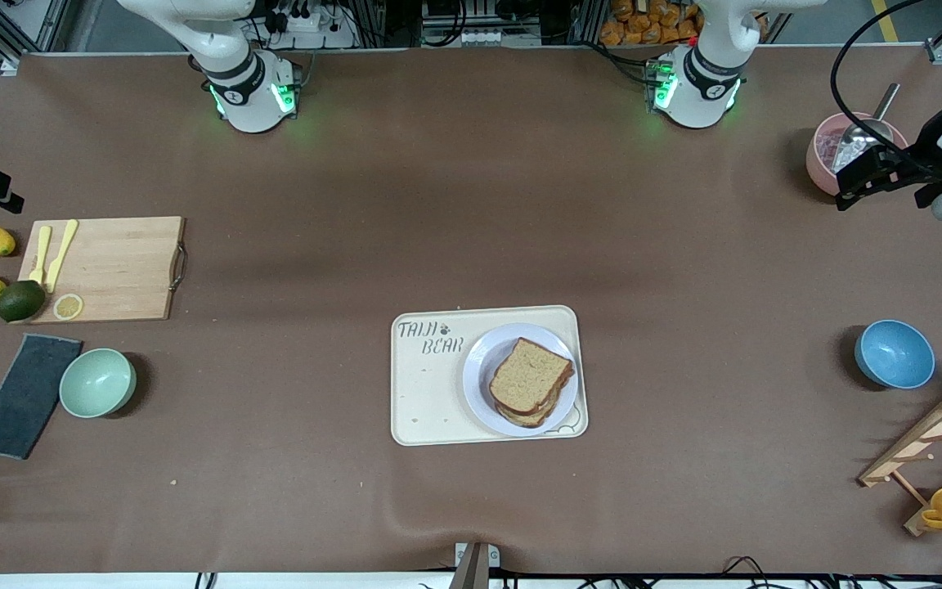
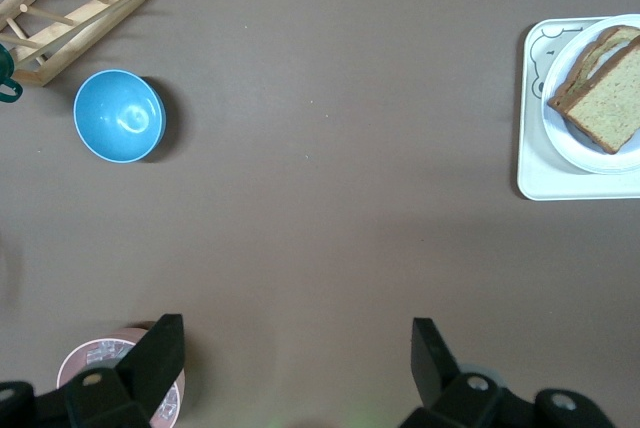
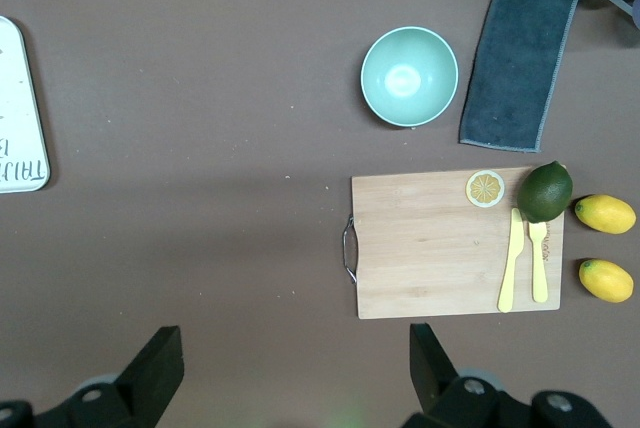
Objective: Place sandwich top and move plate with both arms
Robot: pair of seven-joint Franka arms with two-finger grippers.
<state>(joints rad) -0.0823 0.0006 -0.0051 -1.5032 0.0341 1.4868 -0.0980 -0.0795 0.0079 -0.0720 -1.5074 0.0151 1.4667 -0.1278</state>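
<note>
- The sandwich top [image 1: 530, 375] lies as the uppermost slice of a stacked sandwich on the plate [image 1: 479, 368], its corners turned a little off the slices beneath.
- The plate sits inside the cream tray [image 1: 426, 397], filling the half toward the left arm's end of the table [image 1: 471, 204]; the printed lettering is at about 10 o'clock from the plate in the front view.
- The left gripper [image 2: 295, 368] hangs high over the table's end on the left arm's side, beside the pink bowl [image 1: 827, 155] with a metal scoop in it. Its fingers [image 2: 160, 353] stand wide apart and hold nothing.
- The right gripper [image 3: 293, 366] hangs high over the opposite end of the table, by the wooden cutting board [image 3: 440, 243]. Its fingers [image 3: 160, 358] are likewise spread wide, with nothing between them.
- Both grippers are well apart from the tray.
- In the front view the blue bowl [image 1: 894, 353] lies at about 3 o'clock from the tray, and the mint bowl [image 1: 97, 383] at about 9 o'clock.
</note>
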